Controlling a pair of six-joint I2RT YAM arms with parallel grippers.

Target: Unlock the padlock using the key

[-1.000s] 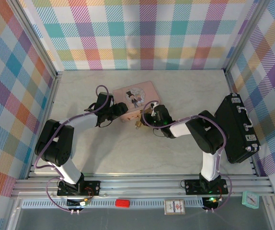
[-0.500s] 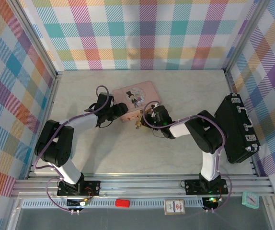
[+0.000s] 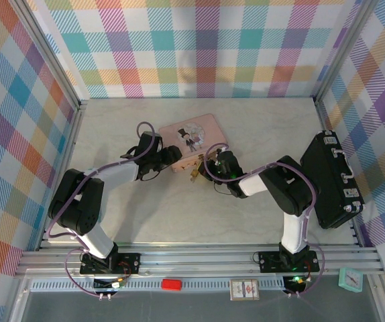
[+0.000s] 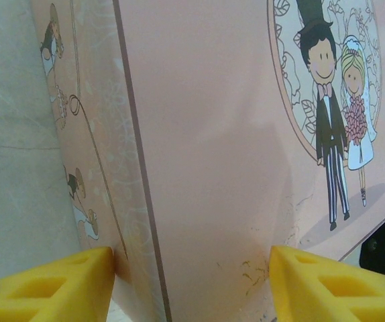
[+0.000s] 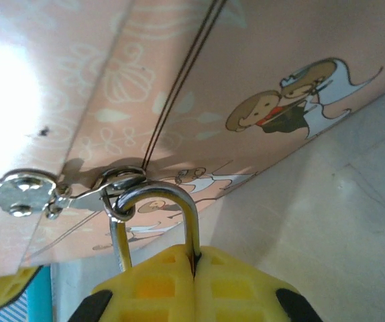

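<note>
Padlock (image 5: 157, 190): thin curved silver shackle threads clasp ring (image 5: 121, 196) of pink tin (image 4: 206, 134) above right gripper (image 5: 194, 282), clamped tight around it; body hidden. Left gripper (image 4: 192, 268) spread wide astride smooth tin corner.

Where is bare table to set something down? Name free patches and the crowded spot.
Free: the strip between the pink tin and the back wall; the near middle between the left arm and right arm. Crowded: the tin's near edge, with left hand and right hand.
</note>
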